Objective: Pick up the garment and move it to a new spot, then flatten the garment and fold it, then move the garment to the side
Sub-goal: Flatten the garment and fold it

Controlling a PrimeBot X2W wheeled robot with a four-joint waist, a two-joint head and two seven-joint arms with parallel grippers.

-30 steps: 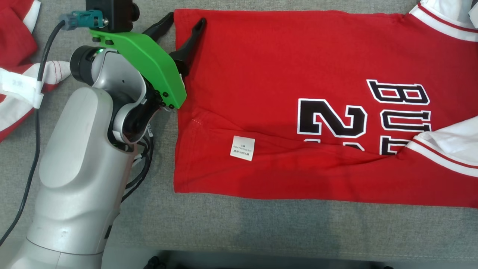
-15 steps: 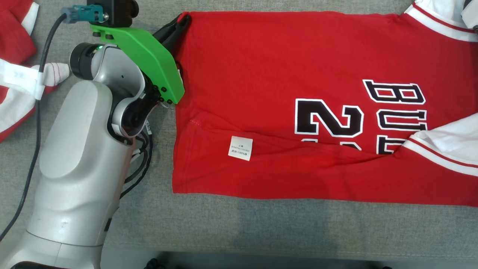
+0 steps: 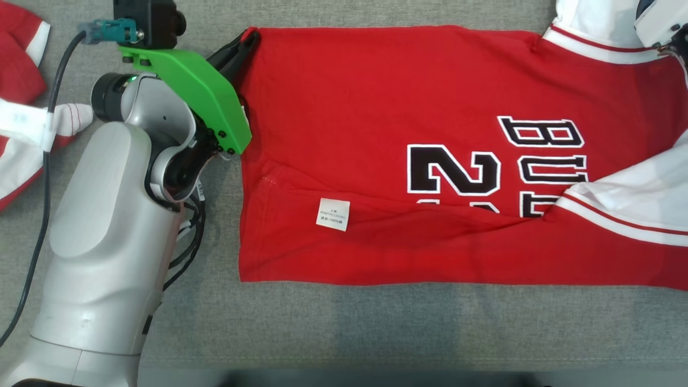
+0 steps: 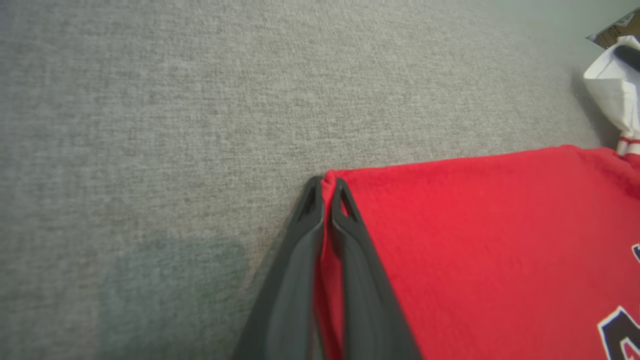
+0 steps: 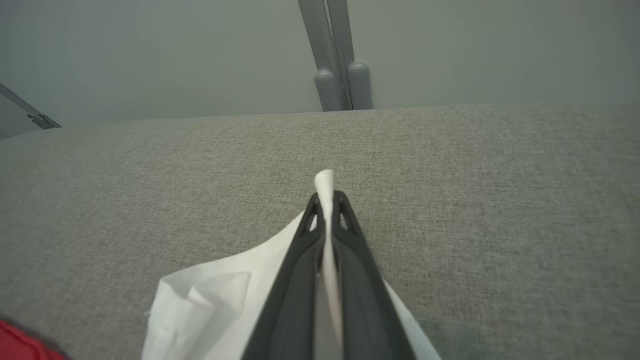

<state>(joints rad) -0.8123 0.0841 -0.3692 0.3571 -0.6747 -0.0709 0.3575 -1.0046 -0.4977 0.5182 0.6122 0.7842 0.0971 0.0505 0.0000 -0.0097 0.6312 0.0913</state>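
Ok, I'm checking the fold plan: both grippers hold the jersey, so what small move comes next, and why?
Probably raise both grippers slightly together. The left gripper is shut on the far hem corner of the jersey, the right gripper on its white sleeve, and the jersey lies nearly flat on the grey table, so lifting frees the far edge for folding.

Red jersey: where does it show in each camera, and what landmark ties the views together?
Head view: red jersey spread across centre and right, hem corner top left in the left gripper.
Left wrist view: red cloth at lower right, corner between the jaws at centre.
Right wrist view: its white sleeve at bottom centre, pinched by the right gripper; red sliver bottom left.
Shared landmark: the grey fabric surface.
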